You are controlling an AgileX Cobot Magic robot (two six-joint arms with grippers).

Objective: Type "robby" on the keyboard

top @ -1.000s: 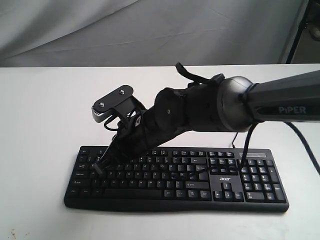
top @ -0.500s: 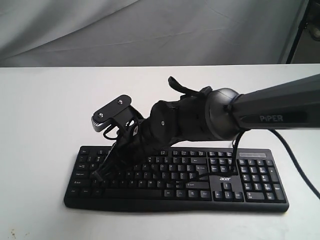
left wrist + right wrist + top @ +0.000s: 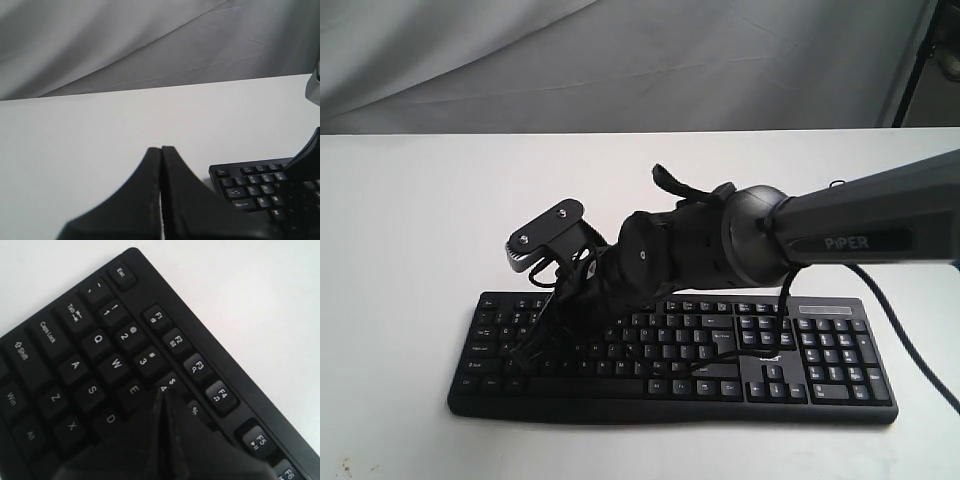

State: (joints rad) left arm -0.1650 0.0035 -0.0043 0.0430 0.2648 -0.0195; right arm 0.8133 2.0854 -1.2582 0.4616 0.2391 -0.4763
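Observation:
The black keyboard (image 3: 825, 372) lies along the front of the white table (image 3: 410, 220). My right gripper (image 3: 527, 345) has reached across to the keyboard's left half. It is shut, and its fingers slant down over the letter rows. In the right wrist view the closed tip (image 3: 163, 390) sits at the "4" key, between "E" and "%", low over the keyboard (image 3: 75, 365); I cannot tell whether it touches. My left gripper (image 3: 161, 148) is shut on nothing above bare table, with the keyboard's Esc corner (image 3: 250, 186) beside it. The exterior view does not show it.
The right arm's thick black forearm (image 3: 860, 225) crosses above the keyboard's right half. A black cable (image 3: 785, 300) hangs from it over the arrow-key block. A grey cloth backdrop (image 3: 620, 60) stands behind the table, and a dark stand leg (image 3: 920, 60) is at the far right.
The right arm has sunk lower, bringing its wrist camera bracket and shut fingers closer to the keys. The keyboard has not moved.

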